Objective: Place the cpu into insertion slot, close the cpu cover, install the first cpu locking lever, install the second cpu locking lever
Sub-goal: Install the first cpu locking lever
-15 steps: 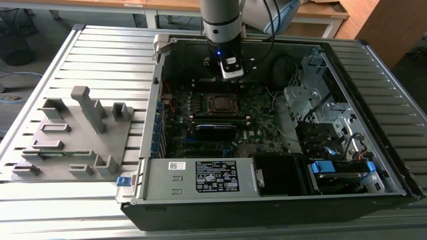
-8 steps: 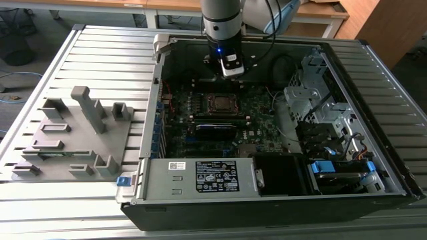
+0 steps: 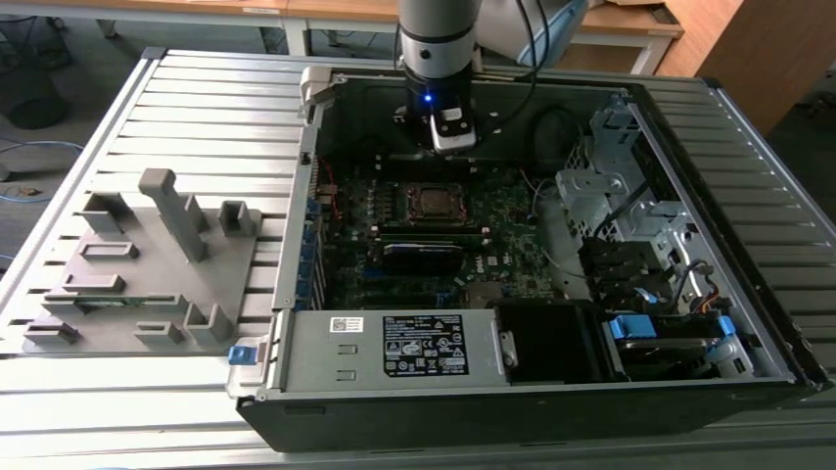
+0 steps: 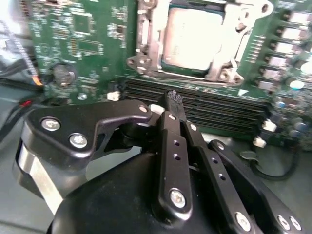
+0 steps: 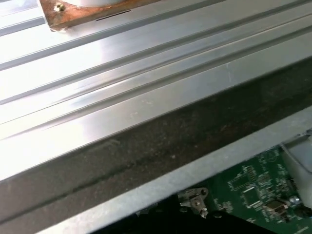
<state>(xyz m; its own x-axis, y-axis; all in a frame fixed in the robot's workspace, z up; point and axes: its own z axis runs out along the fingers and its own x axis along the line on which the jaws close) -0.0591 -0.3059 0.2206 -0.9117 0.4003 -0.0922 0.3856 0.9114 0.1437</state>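
I am watching the black two-fingered gripper (image 3: 452, 145) hanging inside the open black metal computer case (image 3: 523, 423), just above the green motherboard (image 3: 499, 211). In the second wrist view its fingers (image 4: 170, 141) are pressing together at the tips, clenched on nothing. The gripper (image 4: 173, 97) is hovering over the row of long black memory slots (image 4: 229, 109), just beside the socket and apart from it.

The cpu (image 4: 195, 39), a small flat square chip with a pale grey metal top, is lying flat in the socket. The cpu cover (image 4: 147, 46), a thin silvery square metal frame with an open window, is lying down around it, so the chip's top is showing through the window. I cannot tell how the locking levers are sitting.

In the exterior view the cpu (image 3: 432, 201) is sitting near the middle of the board. The case is resting on a slatted aluminium table (image 3: 196, 108), with a grey plastic fixture (image 3: 144, 264) of upright holders on the exterior view's left.
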